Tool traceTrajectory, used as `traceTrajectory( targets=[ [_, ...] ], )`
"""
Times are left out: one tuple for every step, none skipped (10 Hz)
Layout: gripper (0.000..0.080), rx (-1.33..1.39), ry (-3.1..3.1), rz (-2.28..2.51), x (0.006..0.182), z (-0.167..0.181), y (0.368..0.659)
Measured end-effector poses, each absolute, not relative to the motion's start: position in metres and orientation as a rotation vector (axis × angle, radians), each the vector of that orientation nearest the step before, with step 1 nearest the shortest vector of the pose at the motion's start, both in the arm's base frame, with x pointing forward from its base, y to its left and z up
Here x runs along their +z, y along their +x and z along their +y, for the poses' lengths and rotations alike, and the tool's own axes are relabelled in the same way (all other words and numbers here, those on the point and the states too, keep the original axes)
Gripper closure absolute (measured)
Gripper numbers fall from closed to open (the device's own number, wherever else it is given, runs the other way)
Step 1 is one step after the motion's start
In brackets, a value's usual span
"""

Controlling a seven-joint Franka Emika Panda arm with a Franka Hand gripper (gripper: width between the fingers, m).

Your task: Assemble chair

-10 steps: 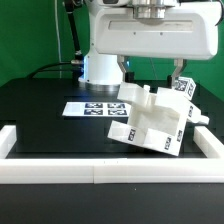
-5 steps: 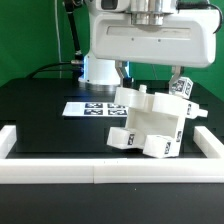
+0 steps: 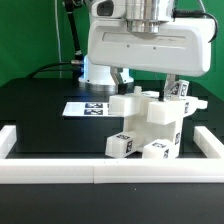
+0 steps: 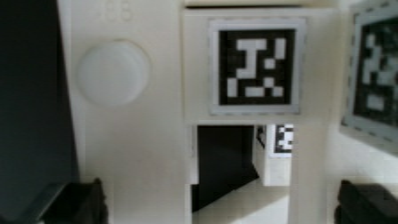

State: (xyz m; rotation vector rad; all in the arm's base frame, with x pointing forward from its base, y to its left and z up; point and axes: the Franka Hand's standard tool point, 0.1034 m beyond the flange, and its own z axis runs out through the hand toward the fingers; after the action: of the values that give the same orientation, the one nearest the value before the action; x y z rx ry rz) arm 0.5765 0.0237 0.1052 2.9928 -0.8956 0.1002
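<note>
The chair (image 3: 148,125) is a partly joined cluster of white blocks with black-and-white tags. It sits right of centre in the exterior view, its lower blocks close to the black table (image 3: 40,125). My gripper (image 3: 150,88) reaches down over it, one finger on each side of its upper part. In the wrist view the chair (image 4: 134,120) fills the picture, with a tag (image 4: 260,62) facing the camera. There the gripper (image 4: 217,205) stands wide, and its dark fingers (image 4: 71,205) press against white chair surfaces on both sides.
The marker board (image 3: 85,107) lies flat behind the chair, toward the exterior view's left. A long white border rail (image 3: 100,172) runs along the front edge, with short rails at both sides (image 3: 8,140). The arm's white base (image 3: 98,68) stands at the back.
The chair has turned with my gripper, from tilted to nearly upright, and its lower blocks have shifted left. The hand has moved a little left and down.
</note>
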Motion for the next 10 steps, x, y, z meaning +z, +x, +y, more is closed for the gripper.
traceTrajectory(
  targets=[
    [0.0150,0.096,2.989,-0.899,0.1034,0.0216,0.5761],
    [0.0150,0.092,2.987,-0.900,0.1014,0.0197,0.5754],
    [0.0150,0.088,2.984,-0.902,0.0994,0.0182,0.5749],
    [0.0150,0.089,2.983,-0.903,0.0995,0.0174,0.5754],
    [0.0150,0.090,2.983,-0.904,0.0995,0.0167,0.5758],
    [0.0150,0.090,2.983,-0.903,0.0995,0.0153,0.5761],
    [0.0150,0.091,2.983,-0.902,0.0996,0.0137,0.5763],
    [0.0150,0.089,2.983,-0.903,0.0998,0.0135,0.5763],
    [0.0150,0.090,2.984,-0.903,0.1012,0.0136,0.5768],
    [0.0150,0.095,2.986,-0.904,0.1035,0.0141,0.5782]
  ],
)
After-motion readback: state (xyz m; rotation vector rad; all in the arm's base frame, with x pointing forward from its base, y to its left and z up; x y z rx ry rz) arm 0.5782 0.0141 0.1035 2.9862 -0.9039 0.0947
